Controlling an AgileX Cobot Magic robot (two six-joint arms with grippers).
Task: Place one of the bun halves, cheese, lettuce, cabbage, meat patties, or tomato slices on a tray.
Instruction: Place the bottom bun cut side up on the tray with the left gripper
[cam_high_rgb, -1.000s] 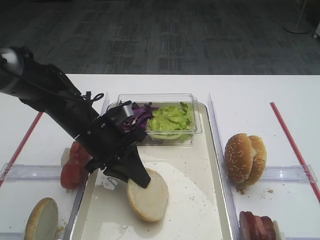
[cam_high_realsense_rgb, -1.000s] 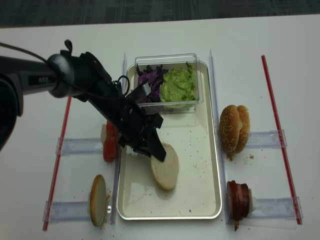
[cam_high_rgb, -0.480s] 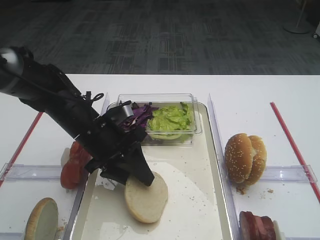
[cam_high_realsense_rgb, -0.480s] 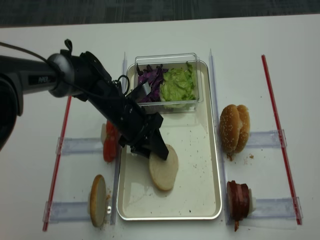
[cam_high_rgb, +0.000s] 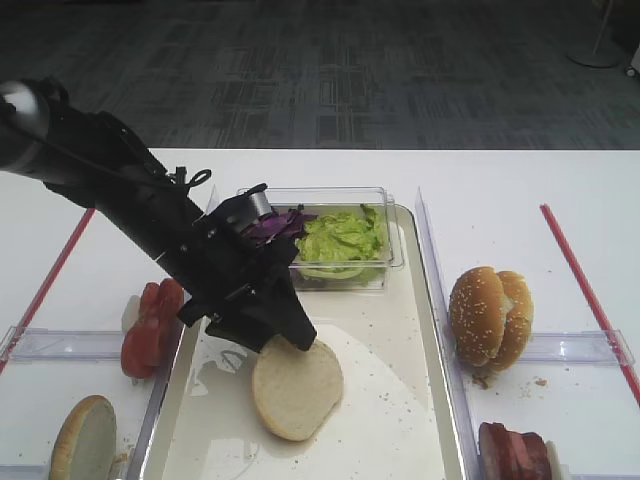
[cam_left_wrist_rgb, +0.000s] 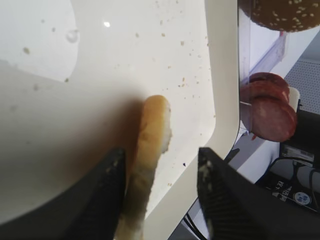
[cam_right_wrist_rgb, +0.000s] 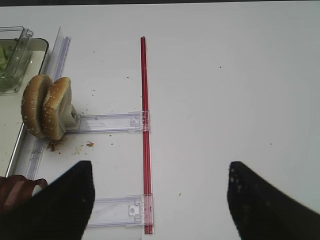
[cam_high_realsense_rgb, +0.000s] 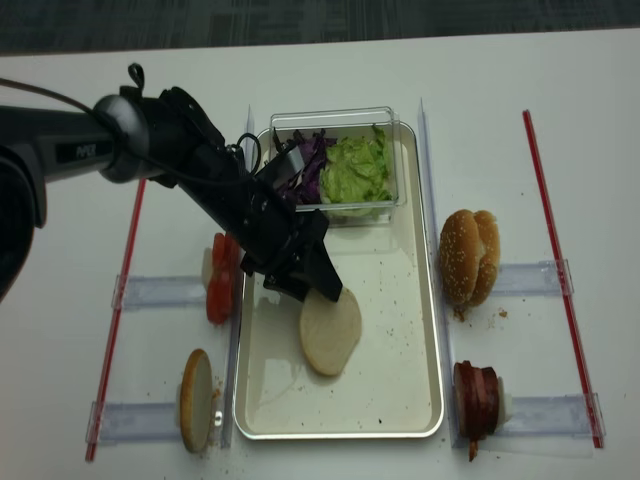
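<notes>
On the white tabletop (cam_high_rgb: 520, 190) before dark carpet, only the wrist view shows the left tool (cam_left_wrist_rgb: 159, 200) spread astride the bun half (cam_left_wrist_rgb: 147, 150).

Robot test lab, set up as a mock burger station. White counter (cam_high_rgb: 500, 180) on dark grey patterned carpet tile (cam_high_rgb: 320, 70), office-style floor, not a kitchen. 2 red strips (cam_high_realsense_rgb: 545, 200) taped along the counter as workspace bounds. Clear plastic holders (cam_right_wrist_rgb: 107, 121) fixed at marked spots, keeping sesame buns (cam_high_rgb: 490, 316), tomato slices (cam_high_rgb: 150, 325) and meat patties (cam_high_realsense_rgb: 478, 398) on edge. Cables and electronics gear (cam_left_wrist_rgb: 295, 185) visible beyond counter edge in left wrist view.
</notes>
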